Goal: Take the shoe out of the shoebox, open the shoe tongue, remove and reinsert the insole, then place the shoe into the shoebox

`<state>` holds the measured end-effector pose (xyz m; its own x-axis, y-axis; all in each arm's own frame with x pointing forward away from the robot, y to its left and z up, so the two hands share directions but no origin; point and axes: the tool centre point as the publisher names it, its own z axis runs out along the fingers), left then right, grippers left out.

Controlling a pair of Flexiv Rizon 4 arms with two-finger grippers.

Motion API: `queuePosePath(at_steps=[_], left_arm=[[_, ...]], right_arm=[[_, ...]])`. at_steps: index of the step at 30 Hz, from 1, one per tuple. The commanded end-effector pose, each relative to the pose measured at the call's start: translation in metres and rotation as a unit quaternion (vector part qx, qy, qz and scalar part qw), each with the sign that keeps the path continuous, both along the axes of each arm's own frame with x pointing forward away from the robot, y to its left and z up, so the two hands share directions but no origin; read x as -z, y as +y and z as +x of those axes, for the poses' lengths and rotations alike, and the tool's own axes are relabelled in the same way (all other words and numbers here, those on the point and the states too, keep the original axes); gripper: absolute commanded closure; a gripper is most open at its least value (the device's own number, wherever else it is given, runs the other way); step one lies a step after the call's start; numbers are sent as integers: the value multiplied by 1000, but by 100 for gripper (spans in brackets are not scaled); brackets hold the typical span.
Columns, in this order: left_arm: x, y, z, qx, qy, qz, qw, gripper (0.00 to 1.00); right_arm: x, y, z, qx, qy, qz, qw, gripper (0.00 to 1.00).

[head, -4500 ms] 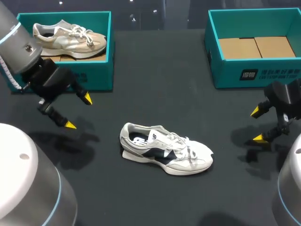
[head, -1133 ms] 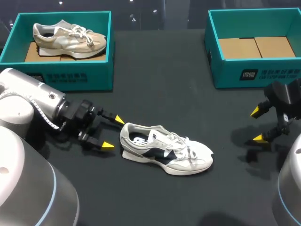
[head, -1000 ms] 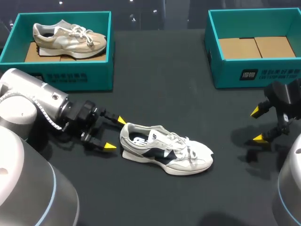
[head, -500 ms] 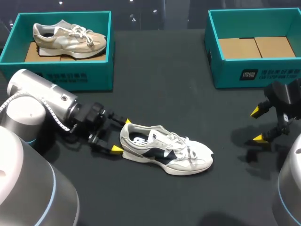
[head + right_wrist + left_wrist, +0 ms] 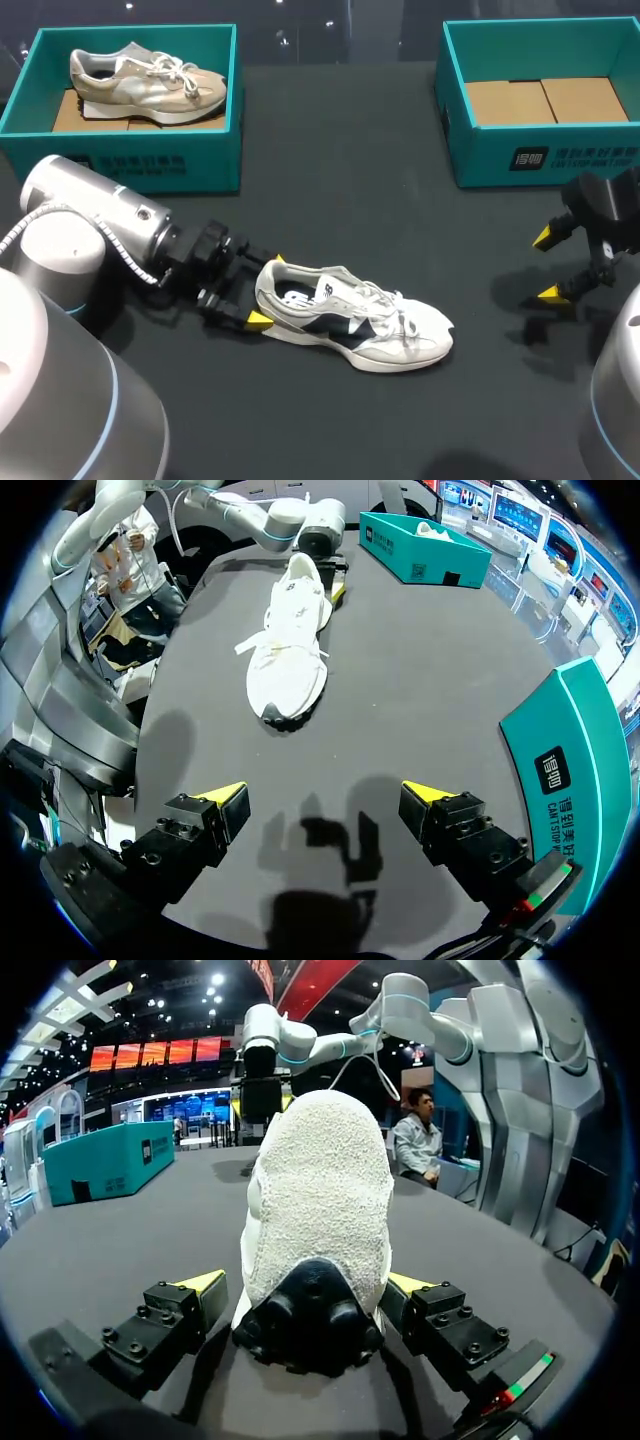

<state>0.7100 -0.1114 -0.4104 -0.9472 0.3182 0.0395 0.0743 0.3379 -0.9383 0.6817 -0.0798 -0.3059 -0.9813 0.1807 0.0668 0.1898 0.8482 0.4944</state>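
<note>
Since 4.5 s ago the left arm has dropped from beside the left shoebox to table level and slid in along the table; the white shoe and the right arm haven't shifted.

Head view: left gripper is spread wide, one yellow tip each side of the heel of the shoe. The shoe lies on its sole mid-table, toe twd the right arm, outside both boxes. Right gripper hangs released, holding nothing, just in front of the right shoebox.

Left wrist view: heel of the shoe sits between the fingers of the left gripper. Tips are v. close to the heel sides, but no squeeze from both sides shows.

Right wrist view: right gripper is open over bare table, w/ the shoe well ahead and the right shoebox beside it.

Risks, as I judge them:
- If one tip touches first, the shoe prob. pivots or skids on the table instead of being clamped.
- A heel-only hold leaves the toe free to swing.
- A hard squeeze could fold the soft heel collar inward and pinch the insole, making removal awkward.
</note>
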Motion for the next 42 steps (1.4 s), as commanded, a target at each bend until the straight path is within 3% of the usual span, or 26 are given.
queuePosePath(at_steps=[1, 20, 21, 22, 23, 24, 42], left_arm=[[2, -6, -5, -7, 0, 1, 1000, 0], [7, -25, -9, -11, 10, -5, 1000, 0], [7, -26, -9, -11, 9, -5, 1000, 6], [7, -26, -9, -11, 9, -5, 1000, 51], [7, -27, -9, -13, 9, -5, 1000, 70], [7, -28, -10, -13, 8, -6, 1000, 100], [2, -13, -3, -134, -5, -4, 991, 100]], right_arm=[[0, 1, -1, 1, -1, -2, 1000, 0], [0, 1, -1, 1, -1, -2, 1000, 0], [0, 1, -1, 1, -1, -2, 1000, 0], [0, 1, -1, 1, -1, -2, 1000, 0], [0, 1, -1, 1, -1, -2, 1000, 0], [0, 1, -1, 1, -1, -2, 1000, 0], [0, 1, -1, 1, -1, -2, 1000, 0]])
